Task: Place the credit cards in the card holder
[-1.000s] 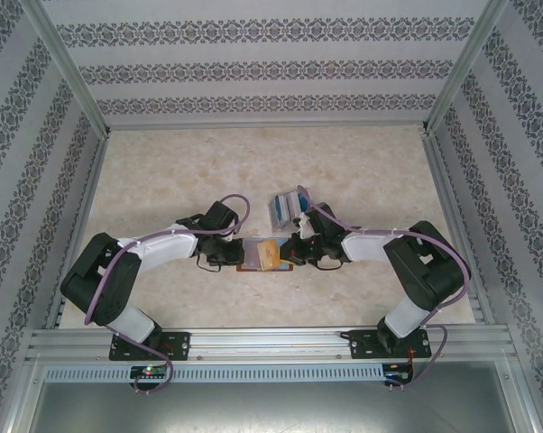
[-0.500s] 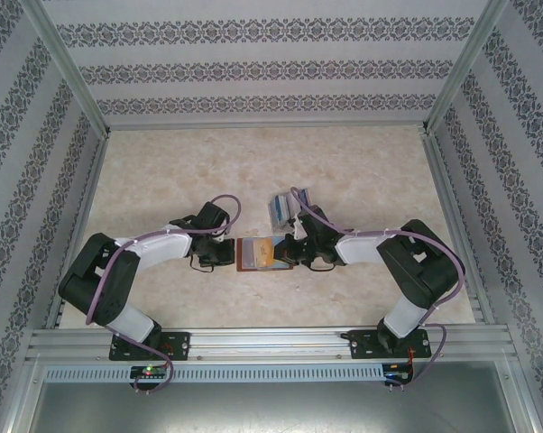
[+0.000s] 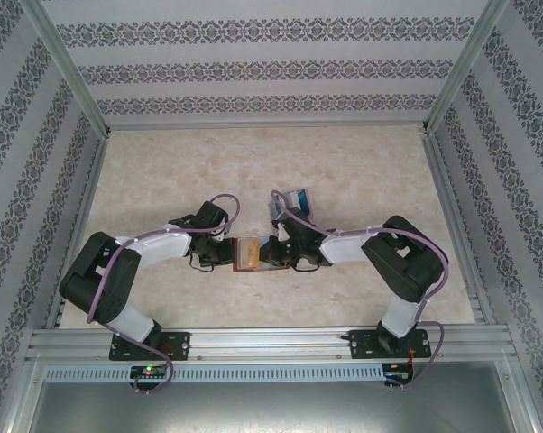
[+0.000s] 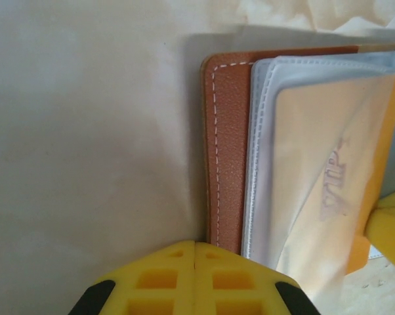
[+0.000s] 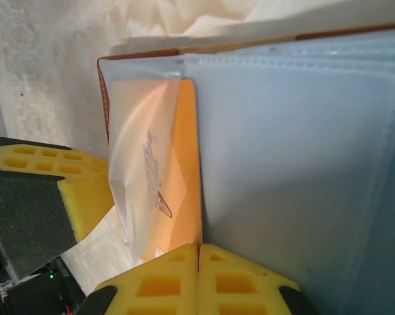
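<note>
Centrally on the marbled table, the left arm and the right arm are being shown meeting tip to tip from opposite sides. Between them the brown card holder is lying open, and it is being partly hidden from above, mostly by the right gripper. Its pale pockets are being cut off at the frame edge in the right wrist view. Just beyond the right wrist, a small stack of credit cards is being partly covered by a cable, and their number cannot be told. An orange card marked VIP is being seen through one clear pocket, with one long edge bare. The left gripper is being pressed together at the holder's stitched brown edge. The right gripper is being pressed together where the orange card's edge meets it. The orange card appears to be pinched by the right gripper; whether anything is being pinched by the left cannot be told.
</note>
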Action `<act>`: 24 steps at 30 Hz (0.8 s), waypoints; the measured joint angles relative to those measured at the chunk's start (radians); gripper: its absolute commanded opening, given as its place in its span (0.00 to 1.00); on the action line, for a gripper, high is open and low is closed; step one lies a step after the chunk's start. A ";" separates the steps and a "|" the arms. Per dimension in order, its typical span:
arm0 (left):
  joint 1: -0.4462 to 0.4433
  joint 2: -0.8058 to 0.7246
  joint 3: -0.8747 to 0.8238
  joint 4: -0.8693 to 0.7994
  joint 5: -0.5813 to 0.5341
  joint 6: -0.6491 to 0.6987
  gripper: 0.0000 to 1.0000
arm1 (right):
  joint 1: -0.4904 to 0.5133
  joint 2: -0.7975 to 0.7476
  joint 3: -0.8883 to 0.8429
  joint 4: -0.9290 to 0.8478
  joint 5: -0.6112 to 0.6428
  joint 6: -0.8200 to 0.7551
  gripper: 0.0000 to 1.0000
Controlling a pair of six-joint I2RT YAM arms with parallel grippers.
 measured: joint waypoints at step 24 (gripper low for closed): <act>0.000 0.001 -0.004 0.012 0.005 -0.005 0.00 | 0.039 -0.143 0.010 -0.219 0.238 -0.023 0.00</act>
